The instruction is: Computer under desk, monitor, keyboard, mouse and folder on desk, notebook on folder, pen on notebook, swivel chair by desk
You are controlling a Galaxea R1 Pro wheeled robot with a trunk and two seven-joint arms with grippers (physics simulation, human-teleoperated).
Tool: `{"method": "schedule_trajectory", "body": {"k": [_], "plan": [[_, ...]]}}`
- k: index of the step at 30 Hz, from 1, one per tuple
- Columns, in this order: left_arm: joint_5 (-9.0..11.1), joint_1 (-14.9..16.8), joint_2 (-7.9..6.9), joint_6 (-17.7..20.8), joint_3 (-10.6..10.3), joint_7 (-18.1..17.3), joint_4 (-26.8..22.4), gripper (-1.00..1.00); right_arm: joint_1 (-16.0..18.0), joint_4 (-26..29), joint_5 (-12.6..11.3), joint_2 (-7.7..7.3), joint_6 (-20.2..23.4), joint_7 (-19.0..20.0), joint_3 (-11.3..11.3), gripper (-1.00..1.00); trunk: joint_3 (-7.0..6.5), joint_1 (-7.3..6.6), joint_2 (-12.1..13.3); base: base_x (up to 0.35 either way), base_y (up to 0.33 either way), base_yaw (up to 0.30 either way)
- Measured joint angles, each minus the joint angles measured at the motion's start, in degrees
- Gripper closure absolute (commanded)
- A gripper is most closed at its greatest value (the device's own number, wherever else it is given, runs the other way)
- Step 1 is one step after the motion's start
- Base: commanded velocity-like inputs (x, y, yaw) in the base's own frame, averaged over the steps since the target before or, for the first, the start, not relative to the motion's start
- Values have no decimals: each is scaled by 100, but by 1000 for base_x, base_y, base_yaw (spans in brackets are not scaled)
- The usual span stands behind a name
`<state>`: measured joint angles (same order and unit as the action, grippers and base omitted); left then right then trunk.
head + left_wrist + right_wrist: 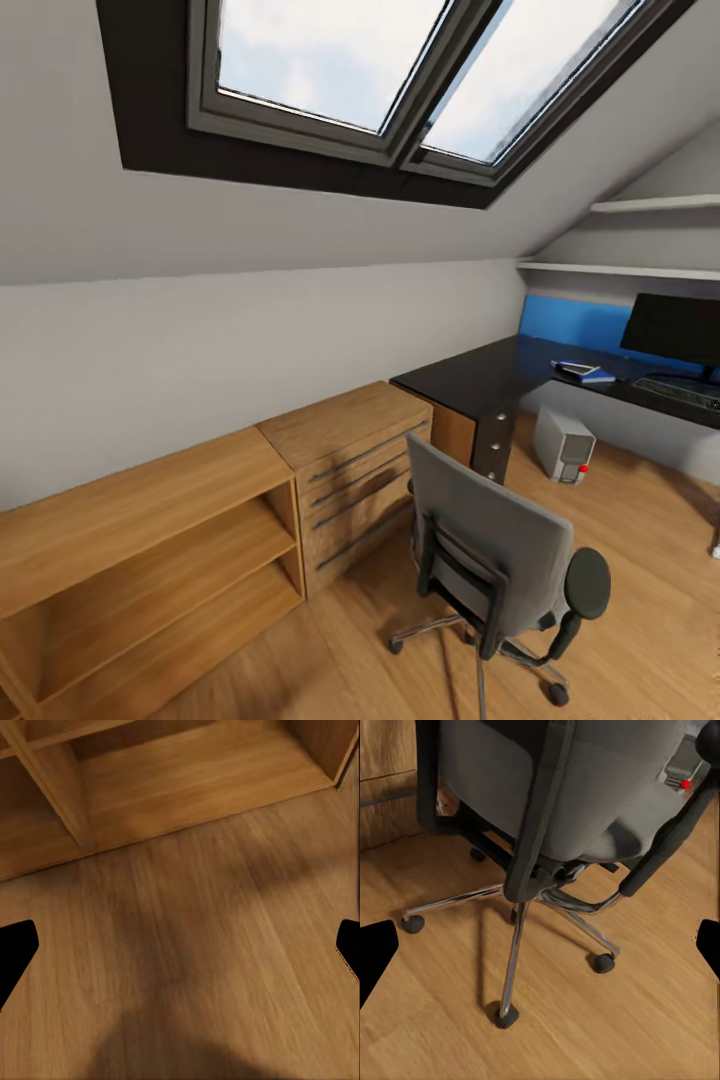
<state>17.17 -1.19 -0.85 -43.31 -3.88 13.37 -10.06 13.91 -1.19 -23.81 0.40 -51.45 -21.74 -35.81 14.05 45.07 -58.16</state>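
Grey-upholstered swivel chair (pixel 500 560) with black padded armrests and chrome five-star caster base: stands on the wood-plank floor (pixel 187 945), well apart from the matte black L-shaped desk (pixel 480 375); judged heavy but free-rolling, best pushed or pulled at the stiff backrest edge or an armrest. Left gripper (pixel 180 952) and right gripper (pixel 540 952) hang spread and empty. Flat bright blue folder (pixel 585 372) lies on the desktop; light wooden shelf-and-drawer unit (pixel 200 520) lines the wall.

**Daylit attic room, soft shadows**

Bright daylight enters through the 2 panes of the skylight (pixel 400 75), evenly lighting the head view. The chair (pixel 547 802) casts a faint shadow on the floor (pixel 195 945), which looks slightly blurred, perhaps from motion.
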Motion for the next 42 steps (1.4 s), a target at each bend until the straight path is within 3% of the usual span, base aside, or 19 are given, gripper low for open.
{"method": "schedule_trajectory", "body": {"k": [15, 42], "plan": [[0, 0, 0, 1, 0, -1, 0, -100, 0, 0, 0, 0, 1, -1, 0, -100, 0, 3, 0, 16, 26, -293], [0, 0, 0, -1, 0, 0, 0, -100, 0, 0, 0, 0, 0, 0, 0, -100, 0, 3, 0, 0, 281, -293]]}}
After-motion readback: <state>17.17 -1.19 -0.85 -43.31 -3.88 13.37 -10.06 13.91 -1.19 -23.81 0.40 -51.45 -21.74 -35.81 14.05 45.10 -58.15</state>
